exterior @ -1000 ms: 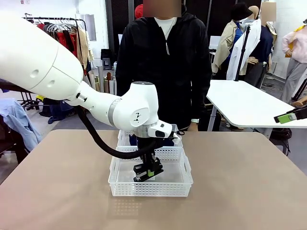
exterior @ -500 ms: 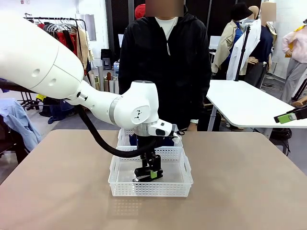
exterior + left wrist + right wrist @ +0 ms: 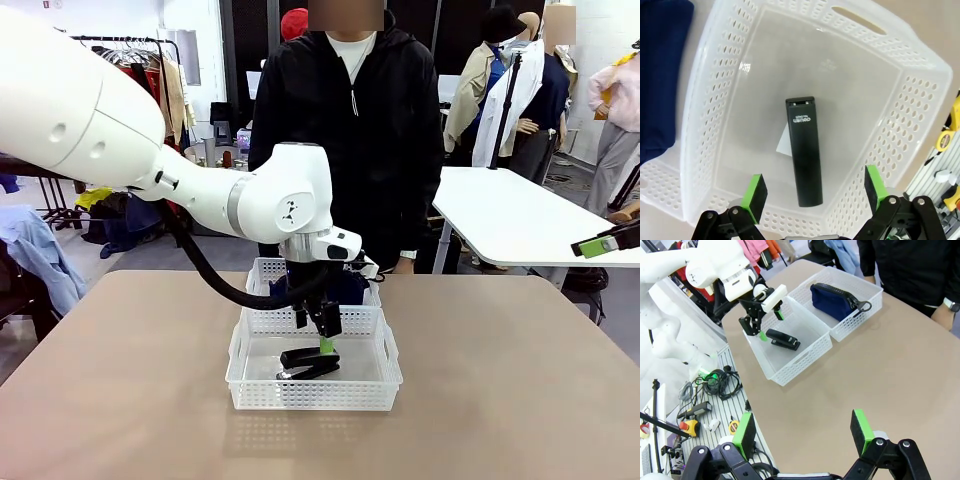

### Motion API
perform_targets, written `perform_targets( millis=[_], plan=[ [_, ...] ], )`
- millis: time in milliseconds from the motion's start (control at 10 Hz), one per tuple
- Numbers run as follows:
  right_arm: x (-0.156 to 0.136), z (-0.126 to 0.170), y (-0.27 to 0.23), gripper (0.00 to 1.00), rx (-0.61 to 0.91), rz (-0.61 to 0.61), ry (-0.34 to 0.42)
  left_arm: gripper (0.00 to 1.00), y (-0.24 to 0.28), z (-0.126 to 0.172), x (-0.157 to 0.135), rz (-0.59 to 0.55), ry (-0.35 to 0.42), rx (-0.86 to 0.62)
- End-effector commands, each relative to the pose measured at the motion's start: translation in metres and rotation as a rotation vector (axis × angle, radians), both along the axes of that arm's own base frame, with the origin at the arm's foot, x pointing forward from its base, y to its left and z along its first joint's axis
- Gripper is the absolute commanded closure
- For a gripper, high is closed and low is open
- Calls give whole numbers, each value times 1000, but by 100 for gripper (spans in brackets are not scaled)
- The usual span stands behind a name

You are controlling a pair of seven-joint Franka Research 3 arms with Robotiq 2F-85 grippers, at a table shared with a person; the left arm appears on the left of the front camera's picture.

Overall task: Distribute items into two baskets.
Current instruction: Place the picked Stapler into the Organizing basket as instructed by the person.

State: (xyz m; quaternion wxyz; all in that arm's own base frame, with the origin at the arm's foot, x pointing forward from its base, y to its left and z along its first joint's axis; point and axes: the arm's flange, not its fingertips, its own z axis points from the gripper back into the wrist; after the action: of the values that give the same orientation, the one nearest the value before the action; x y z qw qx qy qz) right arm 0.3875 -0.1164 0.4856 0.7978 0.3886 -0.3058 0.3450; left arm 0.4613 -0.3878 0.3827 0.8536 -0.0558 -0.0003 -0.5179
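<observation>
Two items binned: stapler flat in near basket, pouch in far basket. Left gripper spread above stapler, empty; right gripper spread too. Stapler probably rigid, slick; pinch across its sides.

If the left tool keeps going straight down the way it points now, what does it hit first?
Most likely the black stapler, lying flat on the floor of the near basket. The left tool hangs open above it, pads either side of the stapler's near end. How much gap remains is hard to judge.
</observation>
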Motion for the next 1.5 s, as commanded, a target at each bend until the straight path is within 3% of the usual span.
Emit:
perform_targets(
  millis=[0, 1200, 1400],
  plan=[
    [0, 2, 1, 0, 9, -5, -2, 0, 7, 7, -7, 2, 17, -23],
    [0, 2, 1, 0, 9, -5, -2, 0, -1, -1, 0, 5, 11, -6],
    [0, 2, 1, 0, 9, -5, -2, 0, 37, 52, -3, 133, -87, -54]
  ],
)
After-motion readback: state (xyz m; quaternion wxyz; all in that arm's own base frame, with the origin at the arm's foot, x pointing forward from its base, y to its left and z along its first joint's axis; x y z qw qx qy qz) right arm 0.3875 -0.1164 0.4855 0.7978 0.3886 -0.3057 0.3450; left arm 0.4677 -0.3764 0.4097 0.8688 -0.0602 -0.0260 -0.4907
